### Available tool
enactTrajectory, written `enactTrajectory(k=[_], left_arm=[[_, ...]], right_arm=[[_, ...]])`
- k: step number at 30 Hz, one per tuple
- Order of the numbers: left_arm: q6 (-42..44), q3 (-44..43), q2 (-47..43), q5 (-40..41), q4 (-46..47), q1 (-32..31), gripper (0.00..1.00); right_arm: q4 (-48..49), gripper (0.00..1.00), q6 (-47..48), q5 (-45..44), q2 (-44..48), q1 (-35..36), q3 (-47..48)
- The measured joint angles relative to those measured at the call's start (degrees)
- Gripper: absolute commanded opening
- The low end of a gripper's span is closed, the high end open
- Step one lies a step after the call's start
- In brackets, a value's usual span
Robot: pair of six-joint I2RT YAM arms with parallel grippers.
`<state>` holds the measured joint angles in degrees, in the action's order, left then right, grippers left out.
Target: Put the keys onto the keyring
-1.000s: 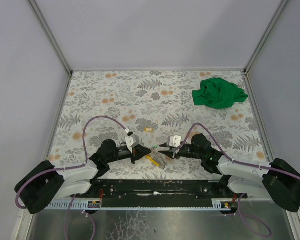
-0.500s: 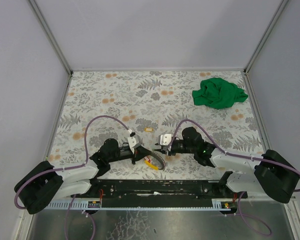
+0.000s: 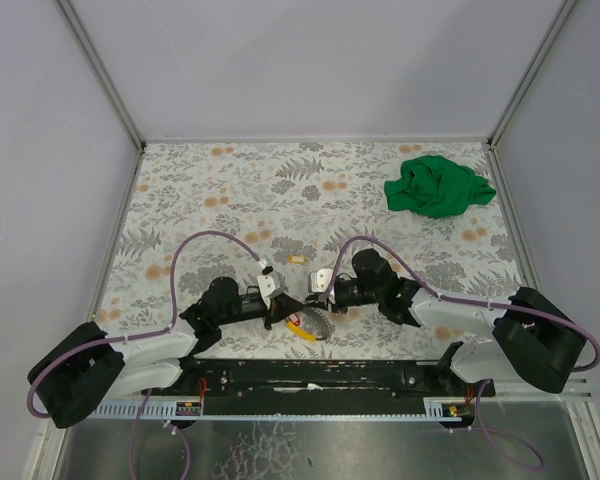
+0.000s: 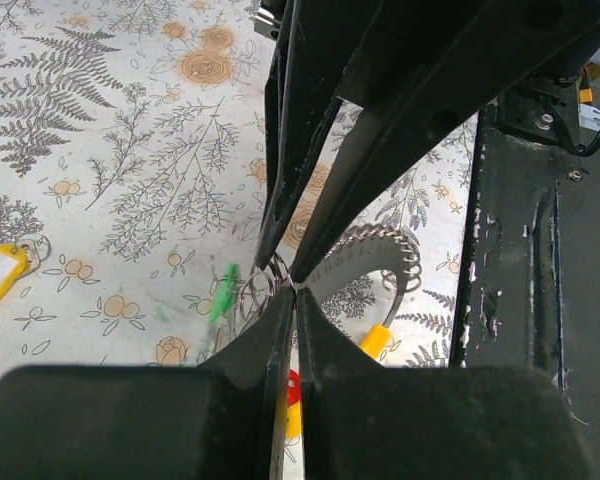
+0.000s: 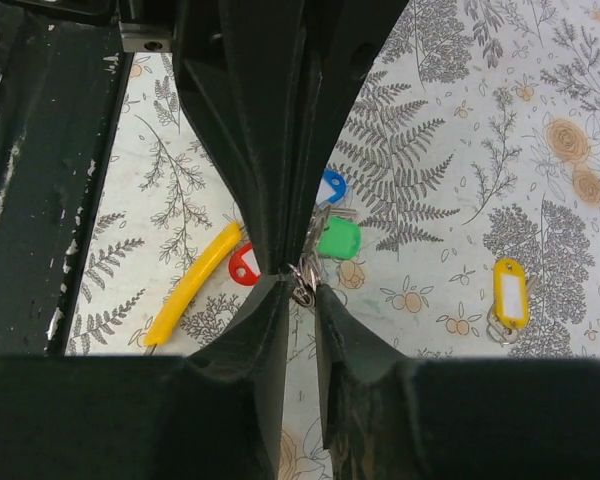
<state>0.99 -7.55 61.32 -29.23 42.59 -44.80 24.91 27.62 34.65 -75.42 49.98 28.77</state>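
Observation:
The keyring (image 3: 306, 322) lies near the front edge as a bunch of silvery loops (image 4: 256, 294) with red (image 5: 245, 265), blue (image 5: 331, 187) and yellow tags. My left gripper (image 4: 294, 291) is shut on its loops. My right gripper (image 5: 305, 284) faces it tip to tip, its jaws nearly closed on a loop of the same bunch (image 5: 304, 279). The green-tagged key (image 5: 338, 240) lies against the bunch; whether it is threaded on I cannot tell. The yellow-tagged key (image 3: 298, 260) lies apart on the cloth-patterned table and also shows in the right wrist view (image 5: 508, 293).
A grey coiled strap (image 4: 380, 258) with a yellow end (image 4: 377, 340) hangs from the bunch. The green cloth (image 3: 438, 185) lies at the far right. The black base rail (image 4: 540, 250) runs just in front of the grippers.
My right arm has swung left, bringing its gripper in against the left gripper over the keyring. The left gripper has shifted only slightly.

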Motion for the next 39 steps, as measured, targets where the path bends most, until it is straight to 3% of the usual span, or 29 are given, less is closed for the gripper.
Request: enactTrajectory(k=[5, 7, 14, 16, 23, 31, 39], left_arm=[[0.0, 0.0, -0.1, 0.3, -0.3, -0.2, 0.0], [-0.3, 0.0, -0.1, 1.0, -0.2, -0.2, 0.0], [-6.3, 0.1, 0.6, 5.3, 2.3, -1.1, 0.0], [-8.3, 0.4, 1.2, 6.7, 3.8, -1.8, 0.0], [-13.4, 0.8, 2.7, 10.3, 7.0, -2.9, 0.0], [-11.0, 0.9, -3.1, 13.6, 3.7, -3.1, 0.0], [-6.6, 0.9, -4.2, 12.0, 0.4, -3.1, 0.0]], right_arm=[[0.3, 0.03, 0.2, -0.5, -0.5, 0.0, 0.3], [1.4, 0.01, -0.3, -1.5, -0.5, 0.0, 0.0], [10.8, 0.08, -1.9, -9.3, 1.5, 2.4, -5.2], [12.4, 0.18, -2.1, -11.6, 1.6, 3.3, -5.8], [18.7, 0.31, -1.9, -19.7, 1.2, 6.6, -8.8], [15.4, 0.4, -1.4, -25.0, 9.1, 7.1, -12.3], [13.6, 0.37, 1.0, -24.4, 11.1, 7.1, -12.1]])
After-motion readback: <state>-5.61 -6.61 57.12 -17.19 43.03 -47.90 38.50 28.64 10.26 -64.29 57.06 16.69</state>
